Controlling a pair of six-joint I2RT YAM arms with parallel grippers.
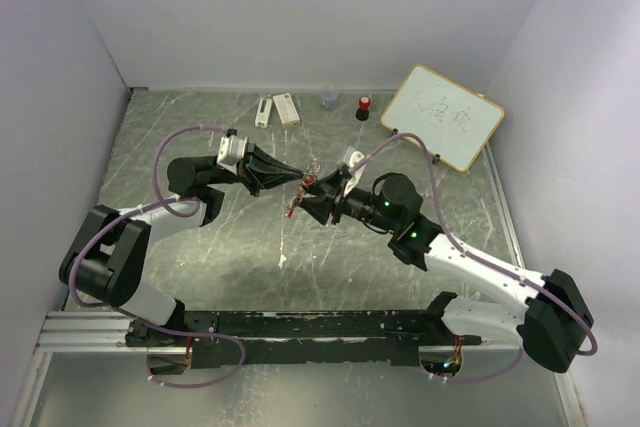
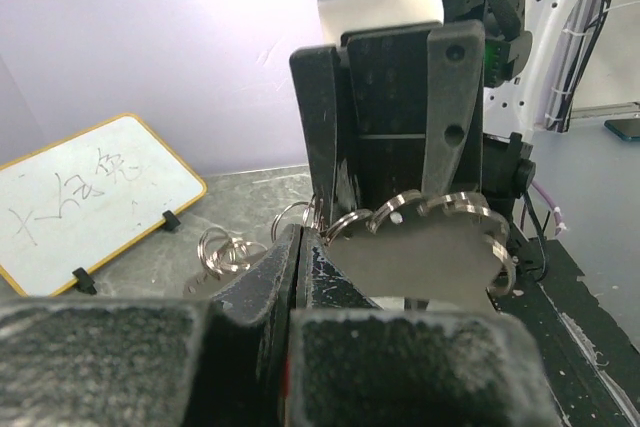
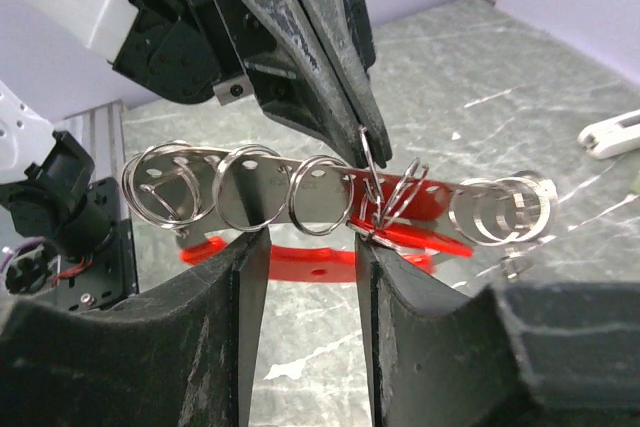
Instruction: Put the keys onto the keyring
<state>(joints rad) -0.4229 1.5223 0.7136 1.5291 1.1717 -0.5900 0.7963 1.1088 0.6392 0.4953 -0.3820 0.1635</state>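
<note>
Mid-worktop, both arms meet above the surface. Right gripper (image 3: 310, 247) part open around the curved grey metal keyring plate with small silver split rings and red oblong fob (image 3: 300, 192). Left gripper (image 3: 365, 137) pinched shut on one split ring (image 3: 368, 169). Keys can't be made out. White board (image 1: 441, 116) at far right corner.

No keys or key tags to be seen on the keyring (image 3: 330, 197).
</note>
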